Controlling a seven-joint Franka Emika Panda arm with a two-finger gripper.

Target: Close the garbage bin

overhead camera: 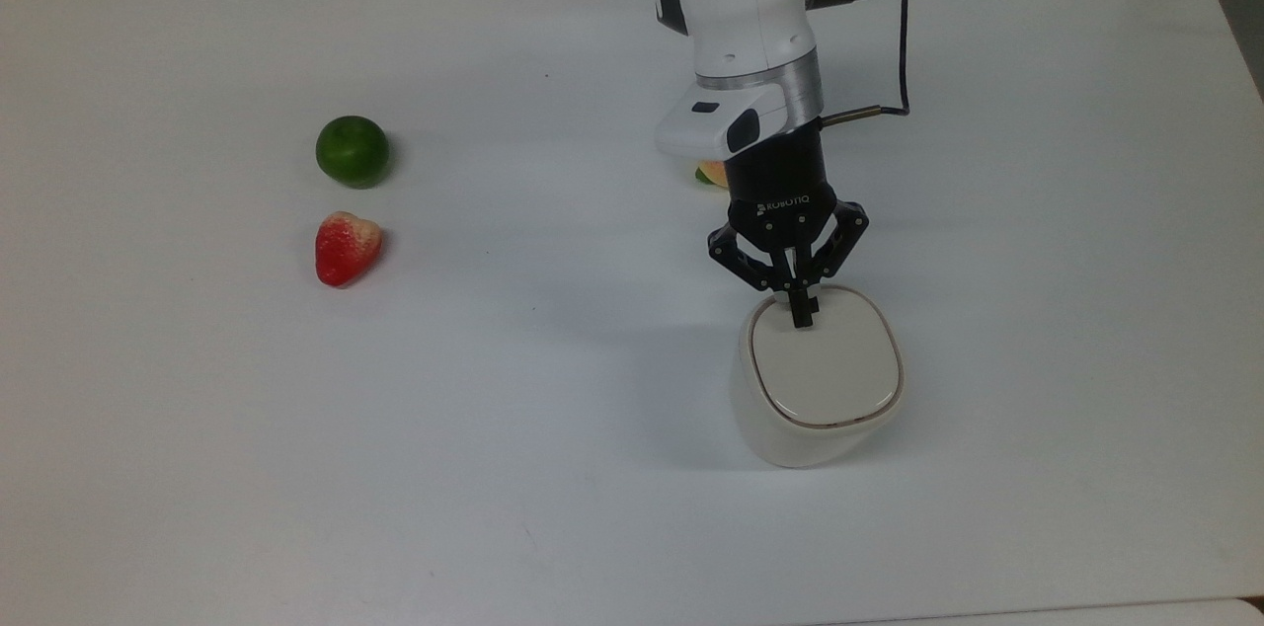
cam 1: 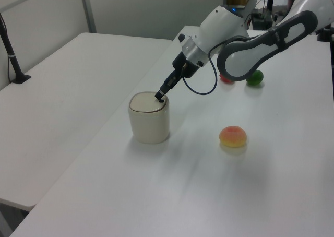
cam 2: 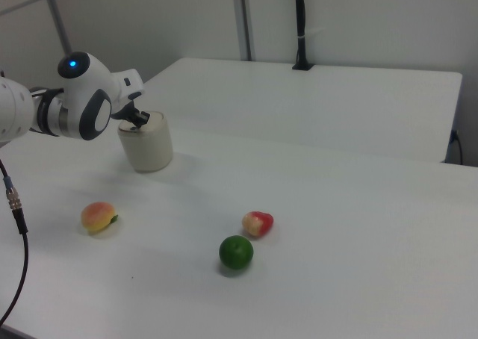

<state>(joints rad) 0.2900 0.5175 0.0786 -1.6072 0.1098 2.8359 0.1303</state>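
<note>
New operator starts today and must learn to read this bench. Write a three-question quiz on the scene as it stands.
1. True or false: the flat lid of the small cream-white plastic garbage bin stands upright and open.
2. In the top view, which lies nearer the picture's bottom edge: the round green toy lime or the red toy strawberry?
3. Fill in: the black two-finger gripper has its fingers ____ and pointing down at the lid's edge.

Key
1. False: the lid lies flat on the bin's rim.
2. The strawberry.
3. Shut.
</note>
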